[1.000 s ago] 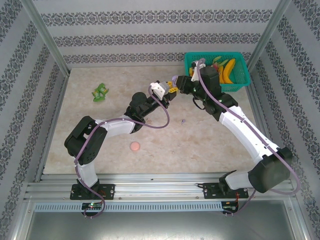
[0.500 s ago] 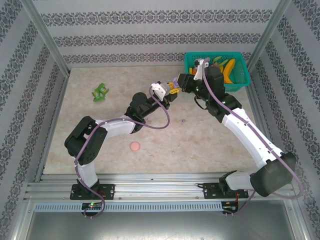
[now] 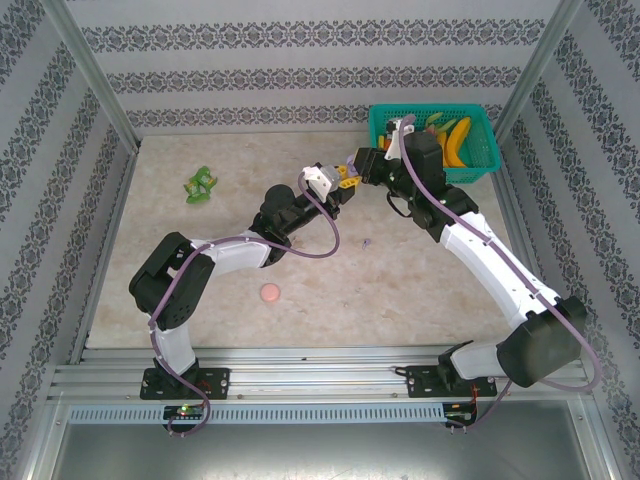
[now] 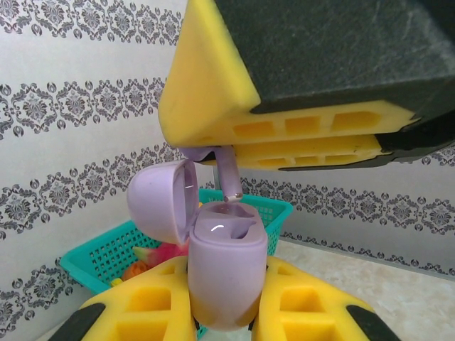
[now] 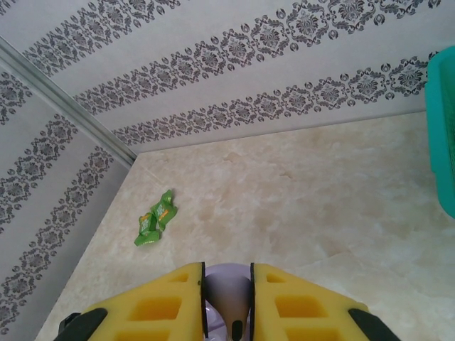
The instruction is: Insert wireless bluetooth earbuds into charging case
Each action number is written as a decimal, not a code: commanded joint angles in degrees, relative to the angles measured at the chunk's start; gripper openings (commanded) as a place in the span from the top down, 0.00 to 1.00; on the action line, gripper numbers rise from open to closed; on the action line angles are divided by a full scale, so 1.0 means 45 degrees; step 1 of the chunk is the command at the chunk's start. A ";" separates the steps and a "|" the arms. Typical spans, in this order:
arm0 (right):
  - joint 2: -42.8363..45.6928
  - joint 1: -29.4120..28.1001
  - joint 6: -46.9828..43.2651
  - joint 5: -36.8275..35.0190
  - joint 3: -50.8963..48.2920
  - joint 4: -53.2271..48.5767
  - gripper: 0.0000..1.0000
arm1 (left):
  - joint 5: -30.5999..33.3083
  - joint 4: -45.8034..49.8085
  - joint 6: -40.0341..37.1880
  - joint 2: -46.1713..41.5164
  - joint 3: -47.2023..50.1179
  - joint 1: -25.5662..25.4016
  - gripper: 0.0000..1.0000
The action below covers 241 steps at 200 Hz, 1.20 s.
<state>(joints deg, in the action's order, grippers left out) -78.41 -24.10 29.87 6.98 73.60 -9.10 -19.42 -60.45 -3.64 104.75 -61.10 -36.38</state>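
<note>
The teal basket (image 4: 99,252) at the back of the table (image 3: 230,270) had yellow bananas (image 3: 455,140) and some other fruit in it. The lilac charging case (image 4: 226,277) was up in the air, clamped in the left gripper (image 4: 227,302), lid (image 4: 160,199) flipped back. The right gripper (image 5: 227,288) was pinching a lilac earbud (image 4: 227,174) right above it, stem pointing down at the sockets. Couldn't tell if it was touching. A pink case (image 3: 269,293) sat further down the table.

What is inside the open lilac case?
The lilac case shows pale wells, seemingly empty; their bottoms are hidden by the rim. A lilac earbud, in the right fingers, hangs stem-down just above.
</note>
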 commanded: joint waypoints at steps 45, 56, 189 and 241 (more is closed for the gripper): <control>-0.0075 0.0123 0.0237 0.0418 -0.0523 0.0434 0.82 | -0.0176 -0.0435 0.0086 -0.0289 -0.0406 -0.0159 1.00; -0.0065 0.0121 0.0255 0.0423 -0.0603 0.0453 0.82 | -0.0156 -0.0430 0.0086 -0.0289 -0.0431 -0.0158 1.00; 0.0080 -0.0019 0.0099 0.0633 -0.1080 0.0382 0.84 | -0.0068 -0.0415 0.0065 -0.0194 -0.0589 -0.0167 1.00; 0.0311 -0.0038 0.0004 0.0616 -0.1317 0.0246 0.84 | -0.0043 -0.0376 0.0042 -0.0133 -0.0642 -0.0158 1.00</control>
<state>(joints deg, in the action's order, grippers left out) -77.80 -24.10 30.24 8.05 69.45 -5.72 -18.63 -58.06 -3.64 104.75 -61.14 -36.38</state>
